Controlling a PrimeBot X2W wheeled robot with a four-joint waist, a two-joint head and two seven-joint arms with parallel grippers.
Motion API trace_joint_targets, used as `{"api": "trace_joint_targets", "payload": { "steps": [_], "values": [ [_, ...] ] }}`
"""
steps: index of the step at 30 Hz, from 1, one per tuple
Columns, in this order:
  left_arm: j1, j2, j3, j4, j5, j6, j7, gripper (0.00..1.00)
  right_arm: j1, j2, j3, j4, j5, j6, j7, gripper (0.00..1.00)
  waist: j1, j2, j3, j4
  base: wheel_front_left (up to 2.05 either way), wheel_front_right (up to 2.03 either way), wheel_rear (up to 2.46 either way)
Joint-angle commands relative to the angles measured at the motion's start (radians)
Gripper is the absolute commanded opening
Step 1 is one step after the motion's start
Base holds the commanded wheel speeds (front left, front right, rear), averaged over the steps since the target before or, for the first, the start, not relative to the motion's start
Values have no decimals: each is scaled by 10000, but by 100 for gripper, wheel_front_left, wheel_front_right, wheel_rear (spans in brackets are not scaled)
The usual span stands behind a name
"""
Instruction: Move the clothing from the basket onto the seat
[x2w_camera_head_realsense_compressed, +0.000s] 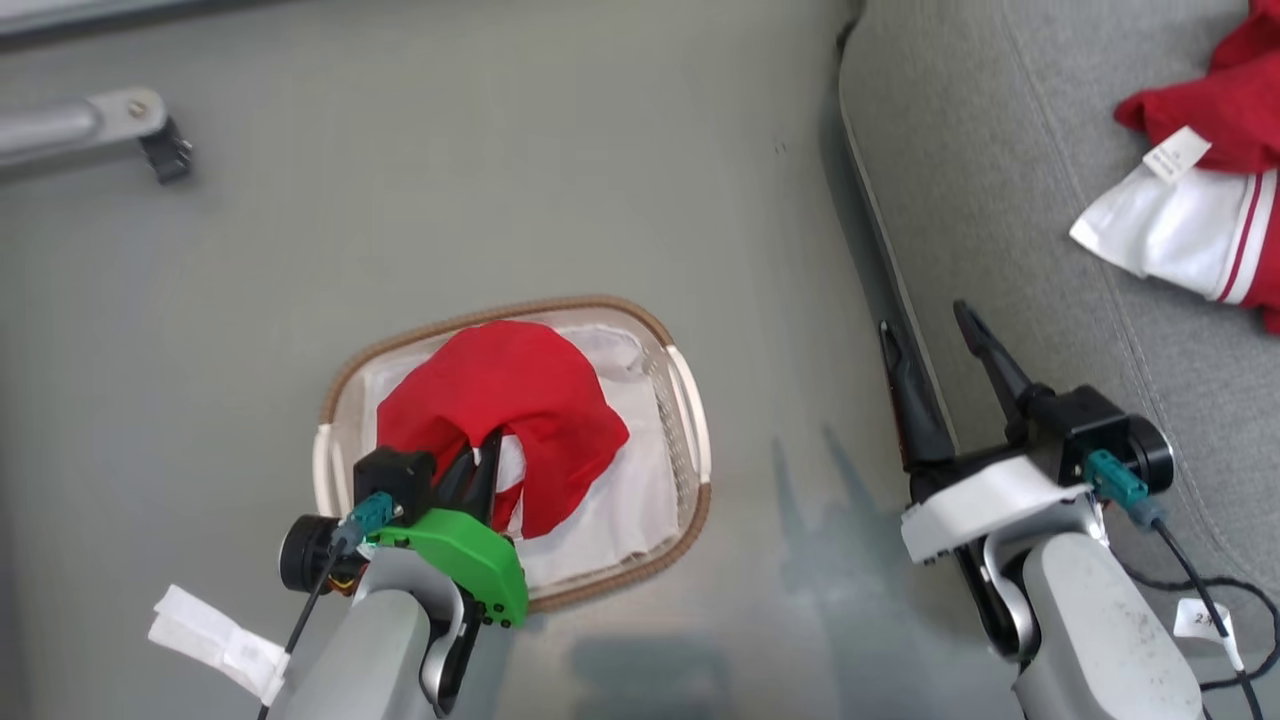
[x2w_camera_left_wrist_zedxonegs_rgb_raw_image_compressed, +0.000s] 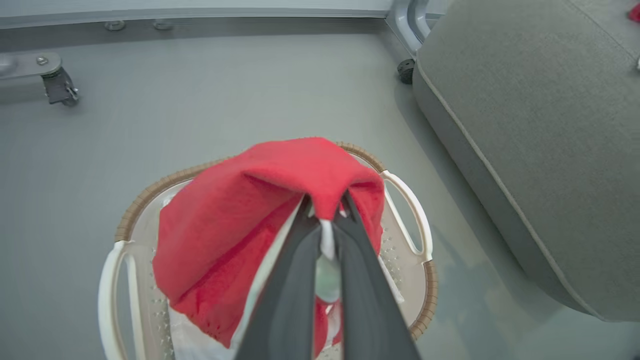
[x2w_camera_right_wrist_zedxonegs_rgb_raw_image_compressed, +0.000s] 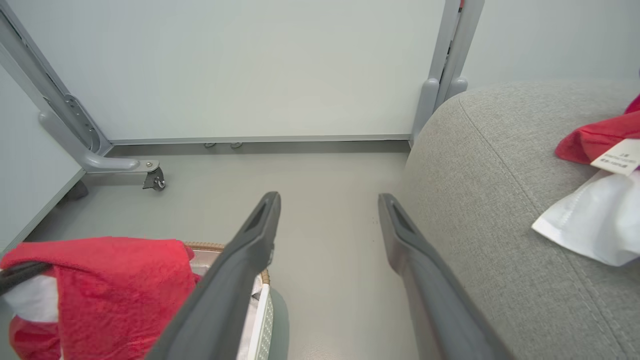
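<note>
A red garment (x2w_camera_head_realsense_compressed: 510, 405) hangs over the white basket (x2w_camera_head_realsense_compressed: 690, 420) on the floor, draped from my left gripper (x2w_camera_head_realsense_compressed: 487, 455), which is shut on it. In the left wrist view the red cloth (x2w_camera_left_wrist_zedxonegs_rgb_raw_image_compressed: 260, 210) folds over the closed fingertips (x2w_camera_left_wrist_zedxonegs_rgb_raw_image_compressed: 327, 210), above the basket (x2w_camera_left_wrist_zedxonegs_rgb_raw_image_compressed: 417, 225). My right gripper (x2w_camera_head_realsense_compressed: 935, 335) stands open and holds nothing at the edge of the grey seat (x2w_camera_head_realsense_compressed: 1000, 180); its fingers (x2w_camera_right_wrist_zedxonegs_rgb_raw_image_compressed: 260, 230) spread over the floor. A red and white jersey (x2w_camera_head_realsense_compressed: 1210, 190) with a white tag lies on the seat, also shown as the jersey (x2w_camera_right_wrist_zedxonegs_rgb_raw_image_compressed: 595, 200) on the seat (x2w_camera_right_wrist_zedxonegs_rgb_raw_image_compressed: 500, 165).
The basket's white liner (x2w_camera_head_realsense_compressed: 620, 500) lies under the lifted garment. A grey metal frame leg with a caster (x2w_camera_head_realsense_compressed: 150, 130) stands on the floor at the upper left. A white panel (x2w_camera_right_wrist_zedxonegs_rgb_raw_image_compressed: 250, 65) closes off the back. Bare grey floor (x2w_camera_head_realsense_compressed: 600, 150) separates basket and seat.
</note>
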Motion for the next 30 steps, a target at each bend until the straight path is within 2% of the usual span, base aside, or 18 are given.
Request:
{"api": "trace_joint_targets", "payload": {
  "steps": [1, 14, 23, 30],
  "values": [
    [330, -18, 128, -277, 176, -31, -5, 0, 302, -51, -33, 73, -31, -14, -1, 100, 0, 0, -1196, 739, 0, 0, 0],
    [1721, -100, 1277, -2969, 702, -114, -5, 0, 1651, -48, 173, 350, -168, -14, -1, 100, 0, 0, -3029, 1061, 0, 0, 0],
    [1894, -99, 1078, -4109, 494, -115, -7, 0, 2382, -48, 305, 515, -84, -14, -1, 100, 0, 0, -3900, 1147, 0, 0, 0],
    [1527, -97, 784, -4774, 303, -116, -6, 0, 2609, -48, 273, 580, -35, -14, -1, 100, 0, 0, -4113, 1201, 0, 0, 0]
  ]
}}
